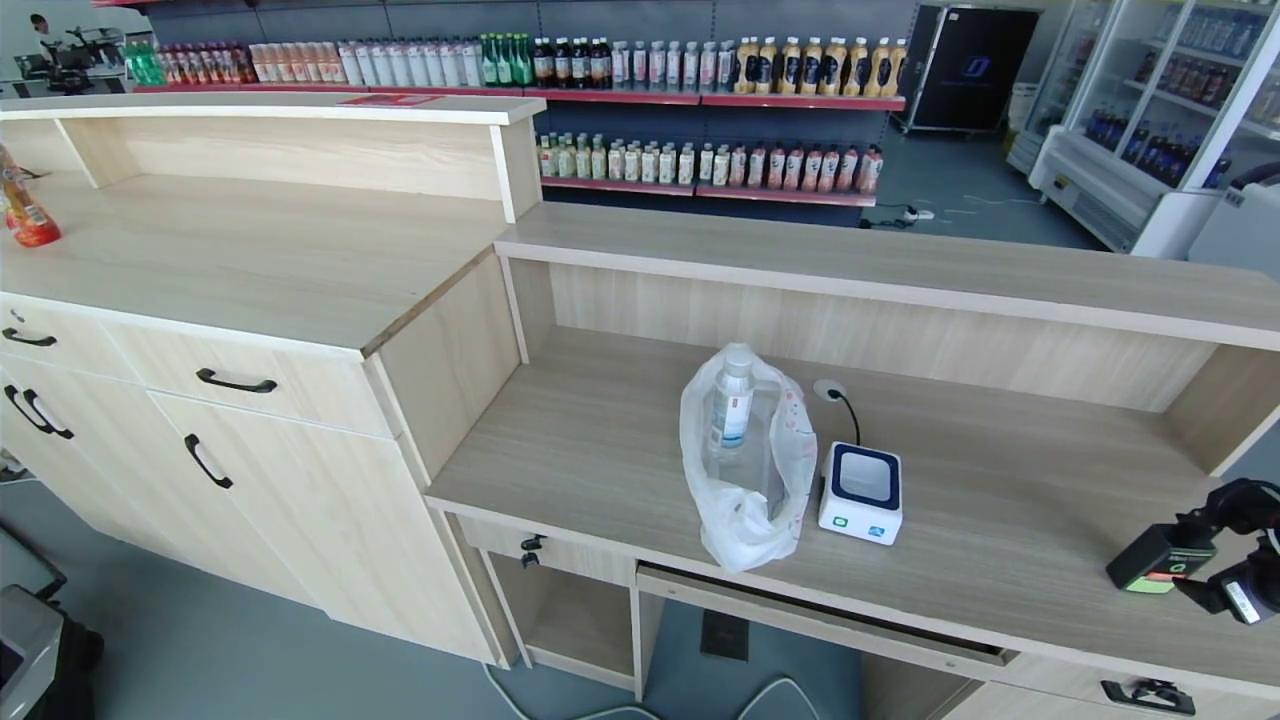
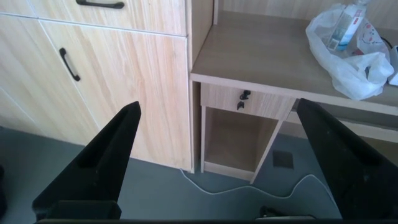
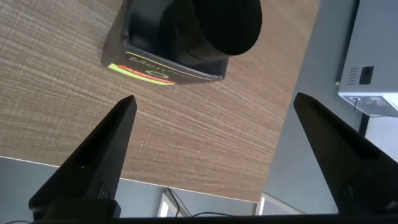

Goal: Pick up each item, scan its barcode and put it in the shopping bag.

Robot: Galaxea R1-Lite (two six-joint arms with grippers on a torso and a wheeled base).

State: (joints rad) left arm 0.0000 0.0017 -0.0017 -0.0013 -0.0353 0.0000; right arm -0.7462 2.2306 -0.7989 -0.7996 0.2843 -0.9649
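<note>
A white plastic shopping bag (image 1: 745,490) stands on the lower counter (image 1: 1000,470) with a clear bottle (image 1: 732,405) upright inside it. Right beside it sits a white barcode scanner (image 1: 860,490) with a dark window and a black cable. My right gripper (image 3: 212,99) hangs open over the counter's near right end with nothing between its fingers, just short of a black box with a green and red label (image 3: 168,56). My left gripper (image 2: 217,104) is open and empty, low in front of the cabinet, facing the open compartment under the lower counter.
The higher counter (image 1: 250,250) on the left carries an orange bottle (image 1: 25,215) at its far left edge. Below it are drawers and doors with black handles (image 1: 235,382). A raised back ledge (image 1: 900,265) borders the lower counter. Shelves of drinks (image 1: 620,65) stand behind.
</note>
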